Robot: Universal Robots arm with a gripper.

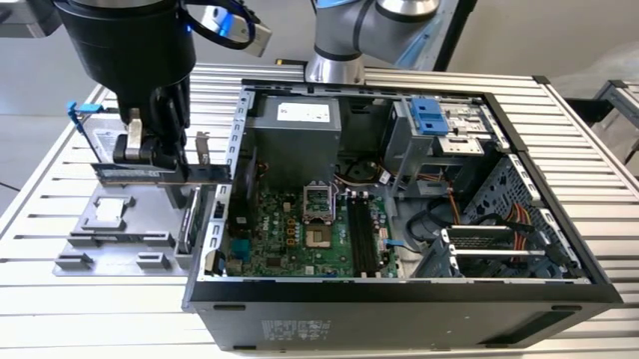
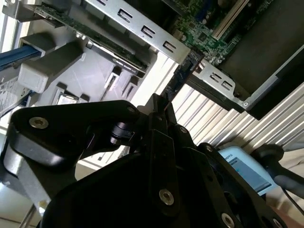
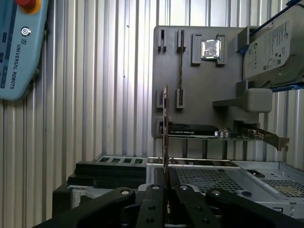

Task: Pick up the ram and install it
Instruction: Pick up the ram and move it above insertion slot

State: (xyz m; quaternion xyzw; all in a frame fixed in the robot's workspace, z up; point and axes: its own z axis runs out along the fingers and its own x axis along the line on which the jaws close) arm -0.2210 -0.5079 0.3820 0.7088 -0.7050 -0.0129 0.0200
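- The pincer (image 1: 140,158) points straight down beside the computer case (image 1: 399,307), on the exterior view's left, fingers clamped on the ram (image 1: 120,173).
- The ram lies level over the grey holder (image 1: 150,224).
- The arm's upper part is cut off.
- In both wrist views the ram (image 3: 165,123) (image 2: 183,76) shows edge-on; the first wrist view adds a hard drive (image 3: 270,47) beyond.

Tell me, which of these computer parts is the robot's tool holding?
The ram, the thin board clamped edge-on in the tool. The hard drive, processor chip and bracketed card rest on the grey holder.
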